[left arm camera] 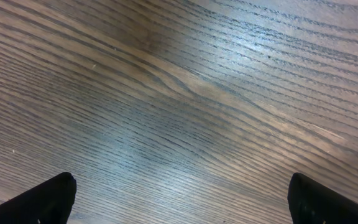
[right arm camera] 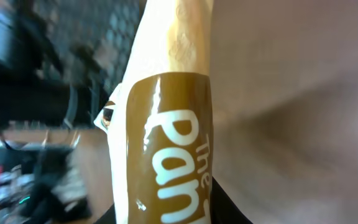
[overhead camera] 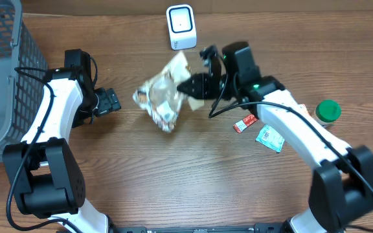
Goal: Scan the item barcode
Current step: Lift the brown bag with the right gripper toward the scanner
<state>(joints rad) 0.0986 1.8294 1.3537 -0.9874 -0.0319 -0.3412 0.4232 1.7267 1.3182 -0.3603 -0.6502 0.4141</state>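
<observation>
The item is a crinkled clear snack bag (overhead camera: 163, 96) with a brown label, held up over the middle of the table. My right gripper (overhead camera: 188, 88) is shut on its right edge. In the right wrist view the bag (right arm camera: 166, 130) fills the centre, brown with white lettering, pinched between the dark fingers (right arm camera: 229, 208) at the bottom. The white barcode scanner (overhead camera: 181, 27) stands at the back of the table, just behind the bag. My left gripper (overhead camera: 111, 101) is open left of the bag, apart from it; its wrist view shows only bare wood between the fingertips (left arm camera: 48, 200). No barcode is visible.
A grey wire basket (overhead camera: 5, 77) occupies the far left edge. On either side of the right arm lie a small red packet (overhead camera: 244, 123), a green-and-white sachet (overhead camera: 269, 138) and a jar with a green lid (overhead camera: 327, 111).
</observation>
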